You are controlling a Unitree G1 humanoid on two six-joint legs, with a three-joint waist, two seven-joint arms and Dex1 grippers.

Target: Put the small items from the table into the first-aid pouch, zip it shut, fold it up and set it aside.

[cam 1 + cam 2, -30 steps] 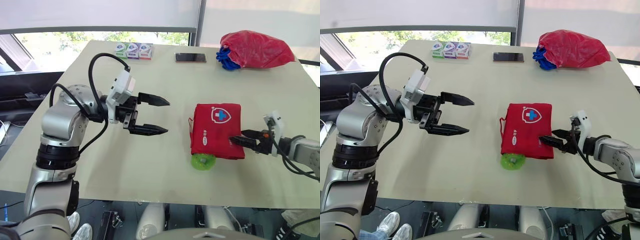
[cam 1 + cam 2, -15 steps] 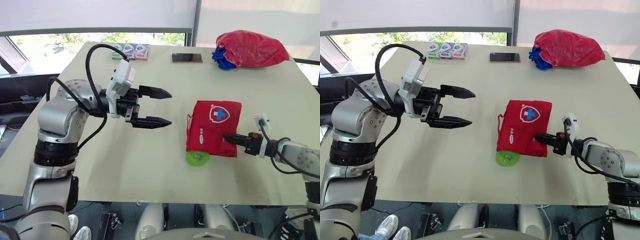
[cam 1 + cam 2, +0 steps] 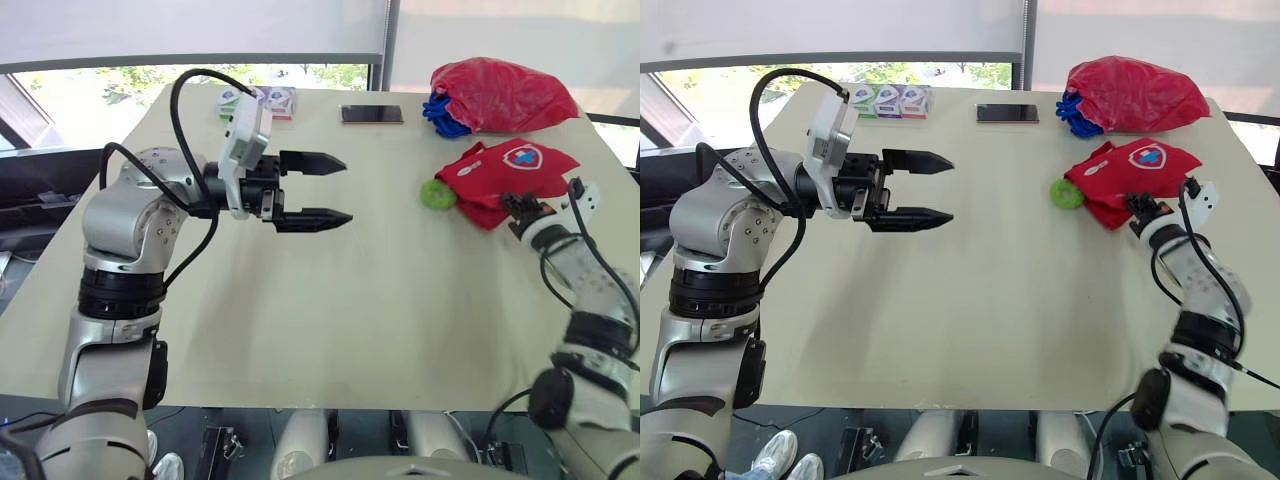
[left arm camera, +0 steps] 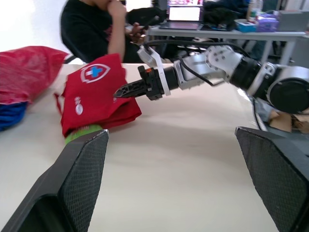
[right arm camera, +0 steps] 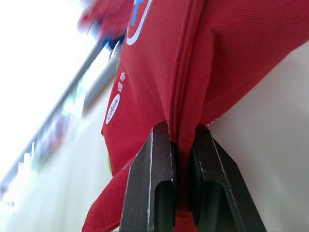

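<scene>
Two grippers show over the pale table (image 3: 380, 300). The left gripper (image 3: 346, 188) hangs above the table's left-centre, its two black fingers (image 4: 72, 188) spread wide apart and pointing to the right with nothing between them. The right gripper (image 3: 1137, 205) is at the right side of the table, and its fingers are clamped together on a fold of the red first-aid pouch (image 3: 510, 165); the right wrist view shows the red cloth pinched between the two pads.

That pouch lies on the far right part of the table, rumpled, with its white shield and blue cross facing up. Its near right edge is the part in the grip. Whether its zip is drawn cannot be told. One small green item (image 3: 436, 193) sits at the pouch's left edge, touching it, and in the left wrist view it is partly tucked under the red cloth.

Just beyond the pouch, at the far right corner, rests a red bag (image 3: 500, 95) with a bunch of blue cord (image 3: 443, 108) at its left side. A phone (image 3: 371, 114) lies flat near the far edge, and a row of small boxes (image 3: 890, 100) stands at the far left.

Beyond the table, the left wrist view catches a seated person in a dark top (image 4: 96, 29) and an open laptop (image 4: 183, 12) on another desk.
</scene>
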